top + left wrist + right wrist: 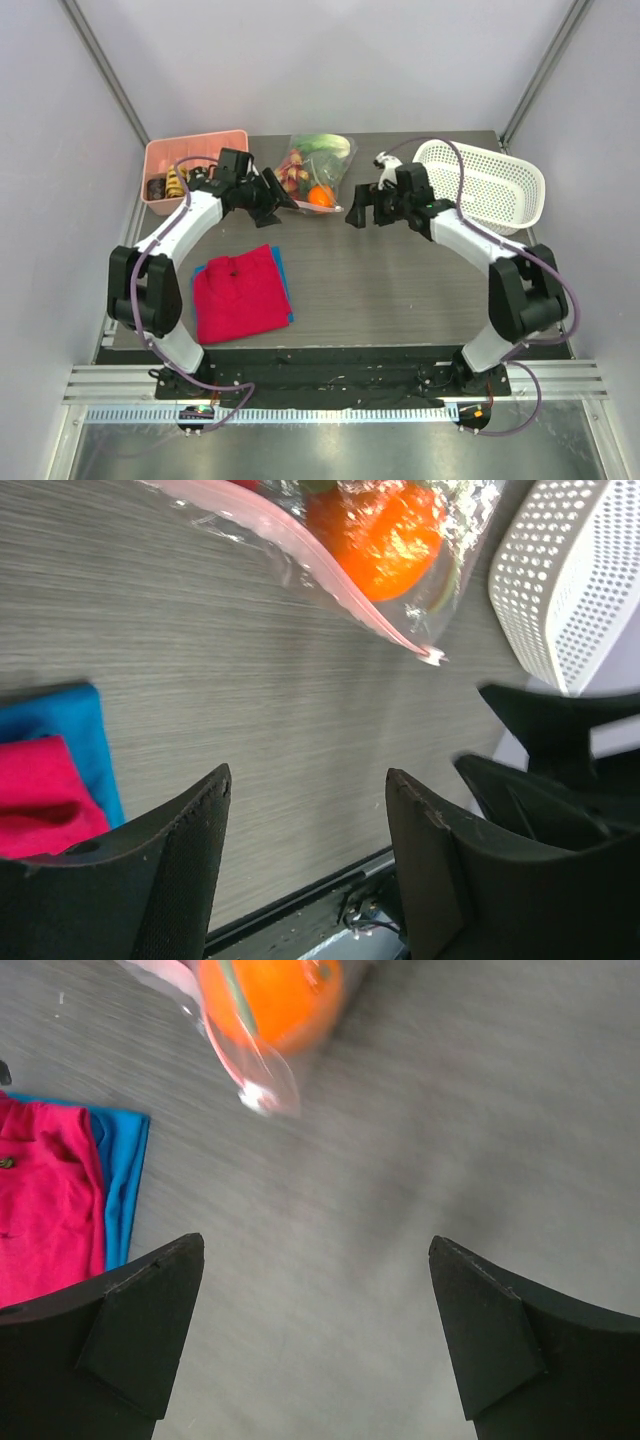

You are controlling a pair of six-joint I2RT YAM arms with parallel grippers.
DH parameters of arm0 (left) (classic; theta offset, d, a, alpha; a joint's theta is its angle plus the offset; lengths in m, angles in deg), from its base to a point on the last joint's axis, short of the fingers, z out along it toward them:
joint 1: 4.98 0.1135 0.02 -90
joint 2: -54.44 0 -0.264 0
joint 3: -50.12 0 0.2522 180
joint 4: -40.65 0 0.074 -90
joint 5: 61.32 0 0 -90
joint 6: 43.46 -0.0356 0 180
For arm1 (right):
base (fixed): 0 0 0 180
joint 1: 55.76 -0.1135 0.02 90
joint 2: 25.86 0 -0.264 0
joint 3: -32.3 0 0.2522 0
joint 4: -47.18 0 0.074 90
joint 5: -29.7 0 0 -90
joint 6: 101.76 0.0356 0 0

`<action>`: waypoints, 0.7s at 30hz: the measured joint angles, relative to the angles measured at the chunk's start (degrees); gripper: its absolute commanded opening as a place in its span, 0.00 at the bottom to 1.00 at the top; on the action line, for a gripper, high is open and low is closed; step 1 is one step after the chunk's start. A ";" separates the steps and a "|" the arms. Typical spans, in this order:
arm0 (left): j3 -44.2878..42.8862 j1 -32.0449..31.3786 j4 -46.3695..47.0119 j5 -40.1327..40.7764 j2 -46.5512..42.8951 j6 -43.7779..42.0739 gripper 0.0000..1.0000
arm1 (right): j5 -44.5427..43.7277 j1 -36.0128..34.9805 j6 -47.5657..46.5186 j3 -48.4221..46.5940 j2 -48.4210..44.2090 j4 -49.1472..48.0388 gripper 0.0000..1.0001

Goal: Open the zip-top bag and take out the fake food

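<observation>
Zip-top bag (318,170), clear, at far middle of table (400,290) between pink tray (160,160) and white basket (520,190), containing fake food (320,196). Left gripper (305,780) and right gripper (315,1250) near its front edge; fingers spread, grasping nothing.

One zip-top bag (318,150) with one orange ball (320,196) inside; the other fake food (300,170) is too jumbled to count. One white lattice basket (500,190). One pink tray (160,162). Two folded cloths: one red cloth (240,293) and one blue cloth (122,1170).
</observation>
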 measured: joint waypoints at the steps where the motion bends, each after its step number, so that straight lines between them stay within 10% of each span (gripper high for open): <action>1: 0.83 -0.17 1.25 -0.61 -0.48 0.37 0.63 | 1.16 -0.68 -1.60 0.00 2.27 -4.09 0.99; 10: 7.87 -0.57 -0.81 -1.16 -8.94 -3.28 0.63 | 5.46 -2.97 -14.95 1.84 14.19 -28.39 0.77; 21: 7.26 -2.08 -5.68 2.73 -15.15 -11.50 0.68 | 9.31 -5.55 -20.55 1.31 19.23 -33.59 0.11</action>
